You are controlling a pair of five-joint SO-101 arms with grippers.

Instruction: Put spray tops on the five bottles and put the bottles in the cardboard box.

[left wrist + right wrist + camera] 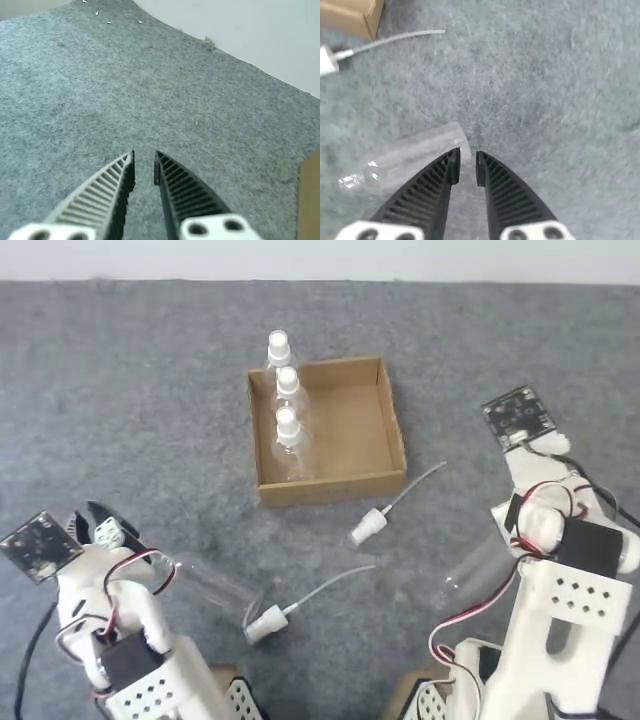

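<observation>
Three capped clear plastic bottles (288, 430) sit in the brown cardboard box (385, 430). Two uncapped bottles (212, 585) and two white spray tops (368, 527) lie loose on the grey tabletop (150, 440). The left pincer (144, 165) and right pincer (467, 162) are barely ajar and empty.

No readable text, label, number or sign anywhere, cardboard box (330, 486) included.
</observation>
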